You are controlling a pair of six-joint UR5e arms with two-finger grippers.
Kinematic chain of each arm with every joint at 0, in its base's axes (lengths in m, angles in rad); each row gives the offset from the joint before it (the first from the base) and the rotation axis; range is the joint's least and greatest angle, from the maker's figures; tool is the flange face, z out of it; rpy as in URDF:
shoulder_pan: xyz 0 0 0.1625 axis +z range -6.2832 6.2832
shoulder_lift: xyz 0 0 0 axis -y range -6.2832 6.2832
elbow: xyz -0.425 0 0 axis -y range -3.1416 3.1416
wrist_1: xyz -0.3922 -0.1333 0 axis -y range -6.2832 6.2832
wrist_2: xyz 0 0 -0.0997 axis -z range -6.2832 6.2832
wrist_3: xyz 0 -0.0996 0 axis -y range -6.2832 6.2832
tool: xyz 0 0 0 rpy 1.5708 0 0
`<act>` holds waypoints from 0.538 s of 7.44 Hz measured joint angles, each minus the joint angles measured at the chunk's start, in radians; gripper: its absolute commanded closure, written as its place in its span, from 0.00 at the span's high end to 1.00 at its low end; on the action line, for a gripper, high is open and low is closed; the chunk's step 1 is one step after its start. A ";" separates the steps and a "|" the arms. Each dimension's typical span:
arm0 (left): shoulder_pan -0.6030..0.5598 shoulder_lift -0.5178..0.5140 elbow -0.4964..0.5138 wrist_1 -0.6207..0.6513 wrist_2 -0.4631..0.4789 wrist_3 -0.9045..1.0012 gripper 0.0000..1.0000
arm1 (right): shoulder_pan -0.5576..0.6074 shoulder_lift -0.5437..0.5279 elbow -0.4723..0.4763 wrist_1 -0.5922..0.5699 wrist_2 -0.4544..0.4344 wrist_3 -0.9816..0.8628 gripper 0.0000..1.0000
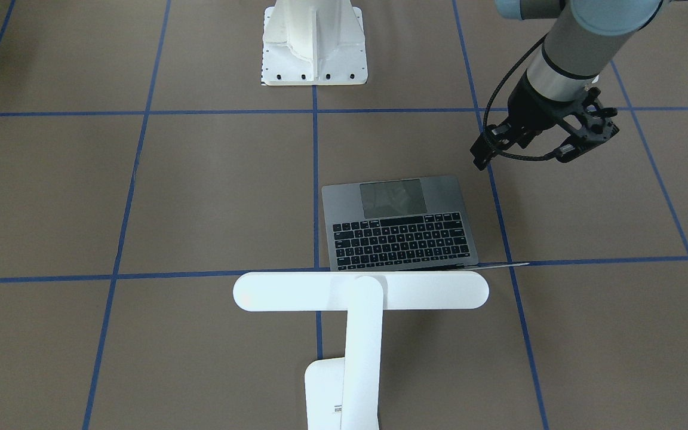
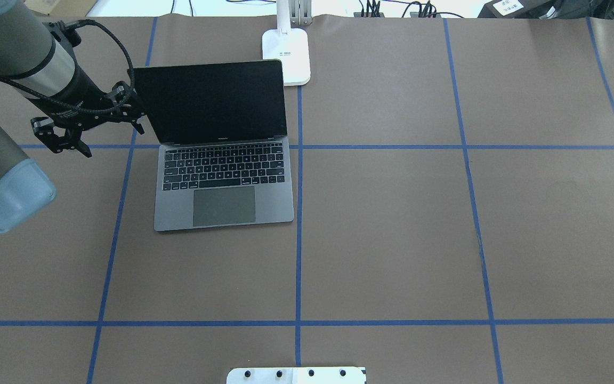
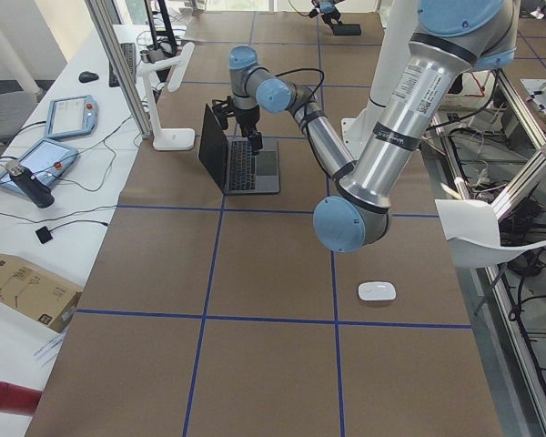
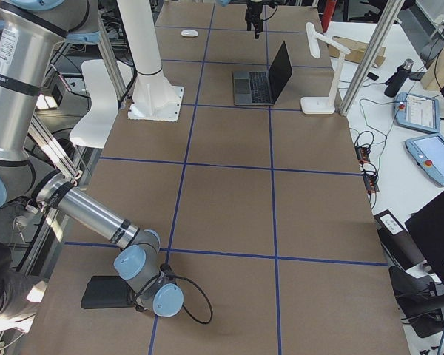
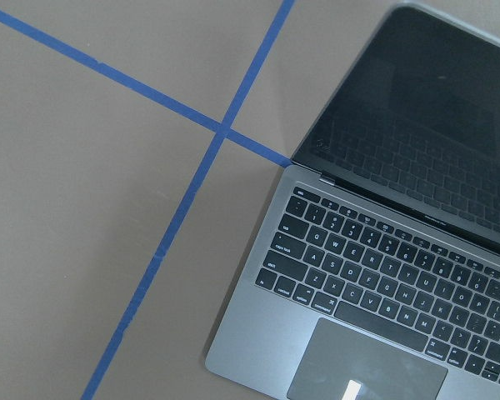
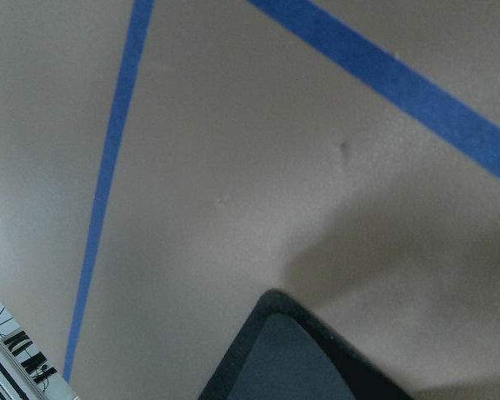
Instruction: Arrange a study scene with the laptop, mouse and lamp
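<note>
The laptop [image 2: 221,176] stands open on the table, its dark screen upright and its keyboard facing the robot. The white lamp's base [image 2: 285,56] stands just behind the screen, and its bar head [image 1: 361,291] hangs over the laptop's back edge. The white mouse [image 3: 377,291] lies alone towards the table's left end, outside the overhead view. My left gripper [image 2: 112,141] hovers by the screen's left edge, open and empty. My right wrist [image 4: 144,294] is low over a black pad at the table's right end; its fingers do not show, so I cannot tell their state.
The white bolted pedestal [image 1: 314,45] stands at the robot's side of the table, in the middle. The flat black pad [image 4: 103,292] lies near the right end, and its corner shows in the right wrist view [image 6: 317,358]. Blue tape lines grid the brown table [image 2: 392,224].
</note>
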 measured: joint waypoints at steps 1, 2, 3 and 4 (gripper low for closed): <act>0.000 0.000 0.000 0.000 0.000 0.000 1.00 | 0.000 -0.008 -0.002 0.000 0.000 -0.001 0.19; 0.000 0.000 0.000 0.000 0.000 0.001 1.00 | 0.001 -0.016 -0.002 0.000 0.000 -0.001 0.00; 0.000 0.000 0.000 0.000 0.000 0.002 1.00 | 0.001 -0.022 -0.002 0.000 0.000 -0.002 0.00; 0.000 0.001 0.000 0.000 0.000 0.002 1.00 | 0.002 -0.029 -0.002 0.001 0.000 -0.005 0.00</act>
